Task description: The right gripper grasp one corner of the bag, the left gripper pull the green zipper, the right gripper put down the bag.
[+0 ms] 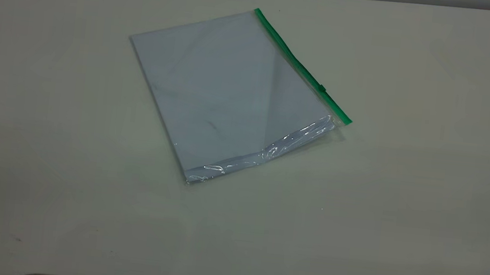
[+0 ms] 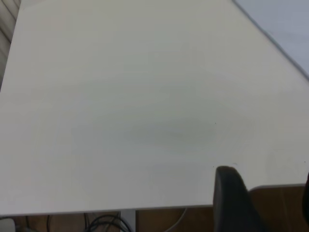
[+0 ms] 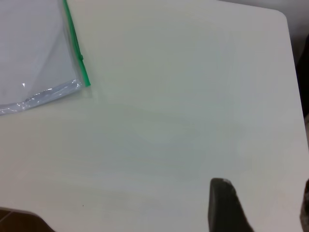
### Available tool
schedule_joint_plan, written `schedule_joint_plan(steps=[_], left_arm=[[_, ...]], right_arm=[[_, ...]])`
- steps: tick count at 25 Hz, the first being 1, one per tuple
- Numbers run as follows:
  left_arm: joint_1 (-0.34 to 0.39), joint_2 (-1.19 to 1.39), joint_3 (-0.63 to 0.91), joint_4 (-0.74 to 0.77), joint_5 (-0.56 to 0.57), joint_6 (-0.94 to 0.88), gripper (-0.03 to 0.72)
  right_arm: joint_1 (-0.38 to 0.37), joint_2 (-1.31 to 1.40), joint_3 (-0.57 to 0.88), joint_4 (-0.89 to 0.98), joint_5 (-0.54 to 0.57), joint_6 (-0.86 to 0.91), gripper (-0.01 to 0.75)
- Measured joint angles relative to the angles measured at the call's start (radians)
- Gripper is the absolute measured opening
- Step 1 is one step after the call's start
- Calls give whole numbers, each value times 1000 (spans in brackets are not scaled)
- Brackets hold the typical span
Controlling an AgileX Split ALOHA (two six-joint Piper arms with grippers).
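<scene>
Toward the far middle of the pale worktop [image 1: 403,195] lies the flat clear plastic bag [image 1: 226,99], green zipper [image 1: 302,68] untouched. Both tools released, well apart; right tool [image 3: 260,208] must first reach its corner [image 1: 342,120].

counter [image 1: 403,195]: pale, matte, rounded far corner | bag [image 1: 226,94]: lies flat on it near the middle, turned at an angle, crinkled along its near edge | zipper [image 1: 302,66]: green, on the bag's right edge, slider toward the near end

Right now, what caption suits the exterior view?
Clear bag with green zipper lying flat on the table, untouched.
</scene>
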Motion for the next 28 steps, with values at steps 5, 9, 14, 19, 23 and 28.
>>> schedule_joint_plan(steps=[5, 9, 14, 19, 23, 28], left_arm=[[0, 0, 0, 0, 0, 0, 411], [0, 0, 0, 0, 0, 0, 411], [0, 0, 0, -6, 0, 0, 411], [0, 0, 0, -60, 0, 0, 411], [0, 0, 0, -90, 0, 0, 411], [0, 23, -10, -93, -27, -27, 411]], right_arm=[[0, 0, 0, 0, 0, 0, 412], [0, 0, 0, 0, 0, 0, 412], [0, 0, 0, 0, 0, 0, 412], [0, 0, 0, 0, 0, 0, 412], [0, 0, 0, 4, 0, 3, 402], [0, 9, -3, 41, -19, 2, 379]])
